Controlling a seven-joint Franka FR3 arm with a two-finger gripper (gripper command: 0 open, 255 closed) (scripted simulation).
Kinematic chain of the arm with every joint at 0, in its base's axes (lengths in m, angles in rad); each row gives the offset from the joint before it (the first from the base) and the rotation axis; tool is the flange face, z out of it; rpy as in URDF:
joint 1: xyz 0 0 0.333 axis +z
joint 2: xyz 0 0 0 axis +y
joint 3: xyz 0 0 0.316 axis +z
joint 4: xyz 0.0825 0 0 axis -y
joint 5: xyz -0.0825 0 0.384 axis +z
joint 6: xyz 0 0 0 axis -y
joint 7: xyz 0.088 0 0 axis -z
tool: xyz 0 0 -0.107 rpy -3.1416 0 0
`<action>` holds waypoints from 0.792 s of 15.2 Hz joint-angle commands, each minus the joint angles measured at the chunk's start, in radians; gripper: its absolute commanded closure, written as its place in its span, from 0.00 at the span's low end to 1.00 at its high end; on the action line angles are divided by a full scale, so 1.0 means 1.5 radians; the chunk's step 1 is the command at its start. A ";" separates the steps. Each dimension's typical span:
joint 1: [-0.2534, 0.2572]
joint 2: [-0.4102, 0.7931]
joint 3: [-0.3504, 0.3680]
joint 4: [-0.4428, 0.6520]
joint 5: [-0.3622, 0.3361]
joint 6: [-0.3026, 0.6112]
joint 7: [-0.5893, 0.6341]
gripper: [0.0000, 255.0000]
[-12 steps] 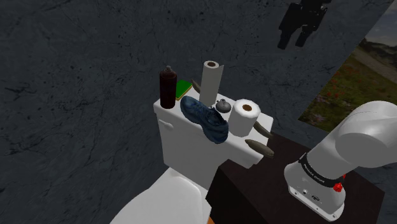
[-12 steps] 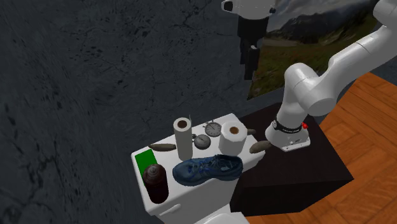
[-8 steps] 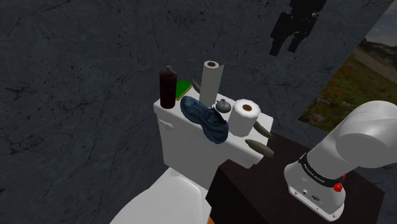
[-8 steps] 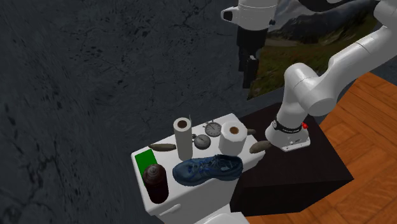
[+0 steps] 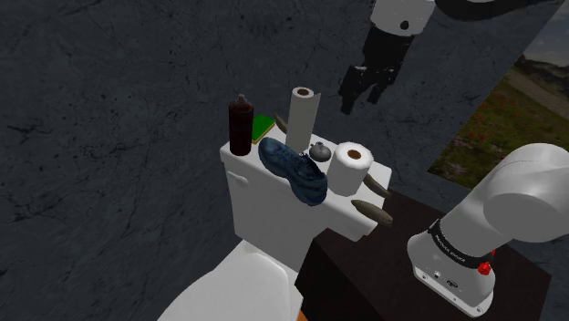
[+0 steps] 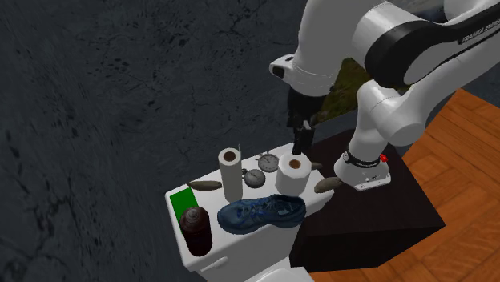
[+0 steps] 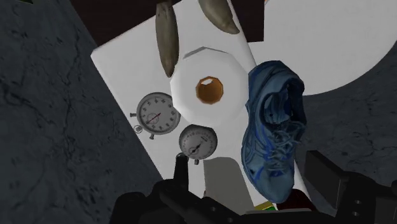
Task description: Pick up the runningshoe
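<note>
Against a dark, cracked wall stands a white toilet, its bowl cut off at the shoulder view's lower edge. To its right is the arm's dark stand. The white arm bends over from there. Its black jaws hang well above the cistern lid, spread apart and holding nothing, roughly over the two stopwatches.

The lid is crowded. At the far side stands a tall paper roll. On the near edge lies the blue running shoe on its sole, between a dark bottle at the shoulder view's left and a toilet roll at its right. The shoe's toe points toward the bottle.

I judge the shoe light, with a soft, yielding upper and a firmer sole. A pinch across its middle, side to side below the laces, looks safest. The toilet roll sits just beside the heel, so that end leaves little room.

The sole cannot be seen. In the wrist view the toe shows uncovered between the jaws. I cannot name the brown, tapered things at the right end.
</note>
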 commanded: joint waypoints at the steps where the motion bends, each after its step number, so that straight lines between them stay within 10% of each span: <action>1: 0.003 0.025 0.029 -0.015 -0.001 0.056 0.015 0.00; 12: -0.041 0.237 0.222 -0.025 -0.096 0.338 0.167 0.00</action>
